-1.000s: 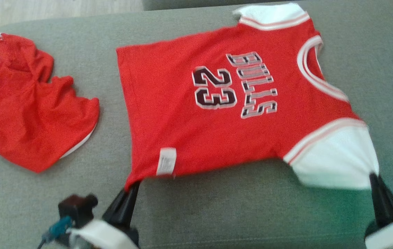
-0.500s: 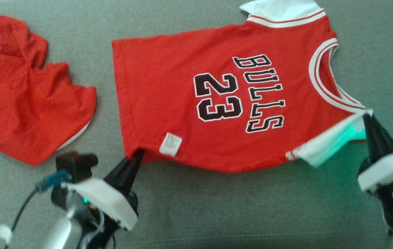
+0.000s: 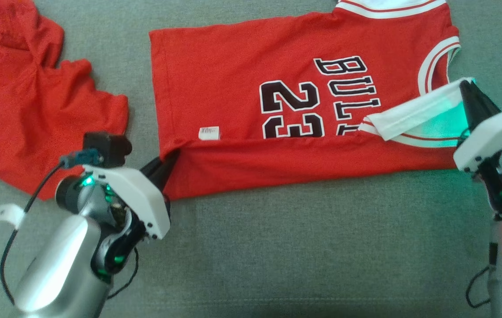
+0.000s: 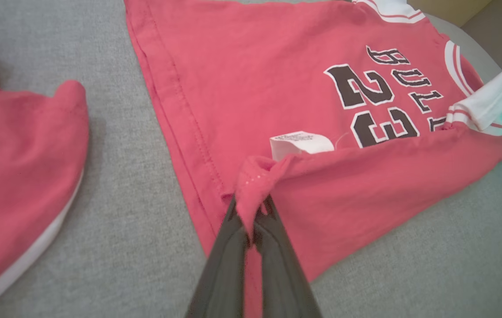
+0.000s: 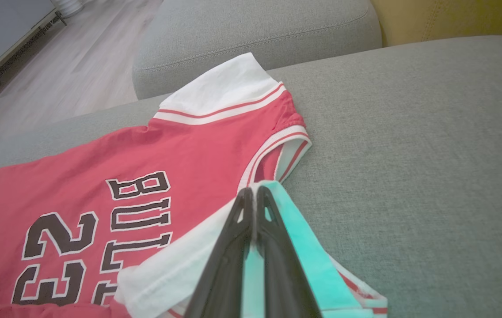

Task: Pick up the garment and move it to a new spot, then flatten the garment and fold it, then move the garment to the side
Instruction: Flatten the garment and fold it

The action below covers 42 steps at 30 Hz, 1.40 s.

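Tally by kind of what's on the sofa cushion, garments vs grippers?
Garments: 2, the Bulls 23 jersey and a crumpled red garment
Grippers: 2, the left gripper shut on the jersey's hem corner, the right gripper shut on its white sleeve
Total: 4

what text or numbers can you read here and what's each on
"BULL" on the red jersey; rest hidden under the jersey's folded-over side.
"23" on the jersey, partly covered by its fold.
Jersey's care tag: too small to read.
Left arm cable's paper tag: blurred.
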Tool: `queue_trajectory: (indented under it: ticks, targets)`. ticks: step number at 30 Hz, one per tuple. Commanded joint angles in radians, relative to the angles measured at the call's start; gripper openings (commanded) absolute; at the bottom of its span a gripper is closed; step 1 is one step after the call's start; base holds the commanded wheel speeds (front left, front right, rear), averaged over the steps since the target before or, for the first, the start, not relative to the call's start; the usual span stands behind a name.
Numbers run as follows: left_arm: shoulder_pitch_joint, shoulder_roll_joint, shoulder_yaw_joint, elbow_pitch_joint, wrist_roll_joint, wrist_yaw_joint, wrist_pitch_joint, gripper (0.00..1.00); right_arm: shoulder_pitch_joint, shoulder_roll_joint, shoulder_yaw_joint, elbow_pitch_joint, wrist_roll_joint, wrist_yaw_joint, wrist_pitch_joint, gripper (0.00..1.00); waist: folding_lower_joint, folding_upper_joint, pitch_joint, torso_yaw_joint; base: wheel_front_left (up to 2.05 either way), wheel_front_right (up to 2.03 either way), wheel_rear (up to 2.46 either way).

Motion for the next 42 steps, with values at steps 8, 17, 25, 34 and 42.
queue_trajectory:
  ticks: [8,17,25,34,42]
  targets:
    - [-0.045,0.028,0.020,0.020,0.009,0.001,0.031,1.00,-0.050,-0.047,0.054,0.012,0.006,-0.001,-0.080,1.00,-0.0001,0.0000,-0.008,-0.005,0.00,0.00,0.00]
    - [0.078,0.073,0.070,-0.066,-0.057,0.030,0.053,1.00,0.090,-0.171,0.110,-0.057,-0.008,-0.001,-0.003,1.00,-0.0001,0.0000,-0.010,-0.016,0.00,0.00,0.00]
    - [0.059,0.045,0.059,-0.036,-0.084,0.028,0.070,1.00,0.110,-0.206,0.092,-0.022,-0.036,-0.001,0.077,1.00,-0.0001,0.0000,0.031,-0.006,0.00,0.00,0.00]
    - [0.033,0.025,0.018,0.031,-0.119,-0.025,0.110,1.00,0.126,-0.235,0.147,0.026,0.019,-0.001,0.147,1.00,-0.0001,0.0000,0.037,-0.008,0.00,0.00,0.00]
    - [0.040,0.028,-0.013,0.053,-0.141,-0.060,0.145,0.00,0.132,-0.246,0.171,0.019,0.101,-0.001,0.176,0.00,-0.0001,0.0000,0.017,-0.014,0.00,0.00,0.00]
